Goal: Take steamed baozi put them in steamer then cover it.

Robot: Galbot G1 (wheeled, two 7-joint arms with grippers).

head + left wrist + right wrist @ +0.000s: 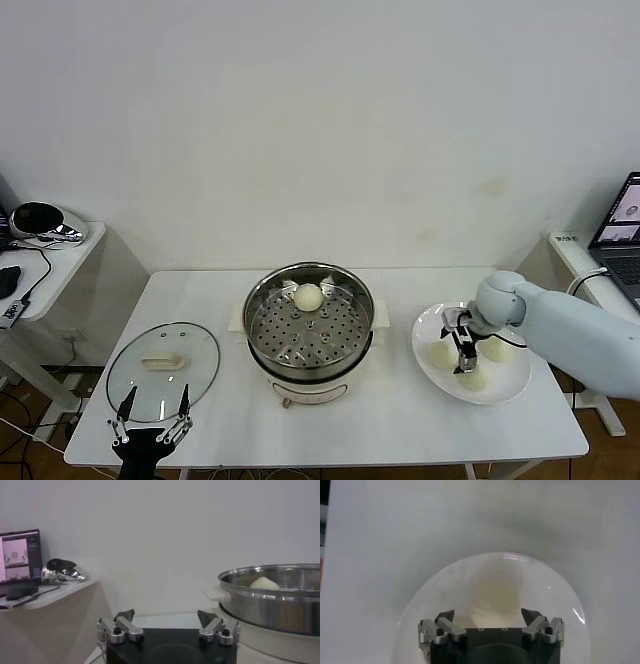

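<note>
Right gripper (465, 350) hangs over the white plate (432, 318), right of the steamer (310, 332), its fingers (445, 616) spread wide on either side of one bun (496, 599) without closing on it; two more steamed baozi (498, 349) lie on that plate beside it; a fourth baozi (308, 296) sits on the perforated tray at the steamer's far side; the cover (163, 370) lies flat on the table (400, 430), left of the steamer, handle up; the left gripper (152, 408) waits at the cover's near edge, fingers apart, holding nothing.
</note>
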